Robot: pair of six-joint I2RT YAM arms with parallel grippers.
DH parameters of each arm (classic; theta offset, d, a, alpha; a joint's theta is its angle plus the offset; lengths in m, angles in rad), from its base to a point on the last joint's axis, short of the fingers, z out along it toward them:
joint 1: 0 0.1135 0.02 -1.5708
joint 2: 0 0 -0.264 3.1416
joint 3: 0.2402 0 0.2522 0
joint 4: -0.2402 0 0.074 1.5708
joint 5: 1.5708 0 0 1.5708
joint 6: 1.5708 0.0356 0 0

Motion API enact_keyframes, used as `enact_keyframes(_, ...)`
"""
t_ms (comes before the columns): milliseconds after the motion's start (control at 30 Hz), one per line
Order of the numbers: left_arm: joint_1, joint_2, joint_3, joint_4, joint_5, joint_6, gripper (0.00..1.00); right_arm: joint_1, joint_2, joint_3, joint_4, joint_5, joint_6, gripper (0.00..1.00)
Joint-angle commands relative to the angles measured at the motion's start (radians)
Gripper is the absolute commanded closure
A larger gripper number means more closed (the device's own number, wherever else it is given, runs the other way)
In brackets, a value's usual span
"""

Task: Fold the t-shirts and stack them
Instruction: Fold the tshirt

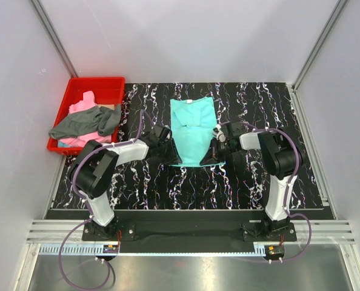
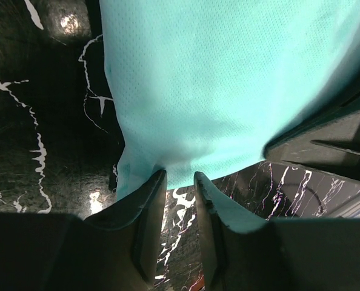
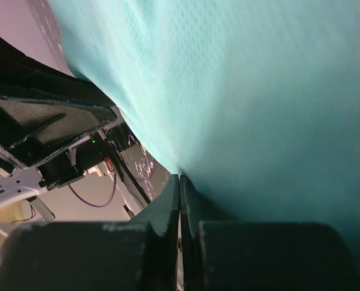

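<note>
Teal t-shirt (image 1: pixel 192 130), near hem between closed right fingers (image 3: pixel 162 209); left fingers (image 2: pixel 146 206) ajar alongside

Red bin (image 1: pixel 104 80) obstructs the far-left corner of the table (image 1: pixel 277 103). Left arm (image 1: pixel 116 154), right arm (image 1: pixel 271 148) and teal t-shirt (image 1: pixel 192 130) crowd the centre. Right edge passable.

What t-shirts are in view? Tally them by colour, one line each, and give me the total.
teal t-shirt, on the table: 1
pink t-shirt, in the red bin: 1
dark grey t-shirt, lying over the pink one: 1
light blue t-shirt, under the pink one: 1
Total: 4 t-shirts
</note>
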Motion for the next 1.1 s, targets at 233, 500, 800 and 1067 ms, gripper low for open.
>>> enact_keyframes(233, 0.014, -0.01, -0.021, -0.139, -0.146, 0.041, 0.65, -0.07, -0.103, -0.051, -0.091, 0.065, -0.095, 1.0)
enact_keyframes(500, 0.014, -0.009, -0.044, -0.129, -0.126, 0.026, 0.64, -0.106, -0.063, -0.086, -0.077, 0.126, -0.082, 1.0)
enact_keyframes(800, 0.014, -0.164, 0.043, -0.191, -0.008, 0.054, 0.49, -0.107, -0.28, -0.052, -0.194, 0.159, -0.072, 0.86)
enact_keyframes(1067, 0.117, -0.17, 0.197, -0.258, 0.018, 0.173, 0.45, -0.112, -0.255, 0.176, -0.336, 0.321, -0.137, 0.62)
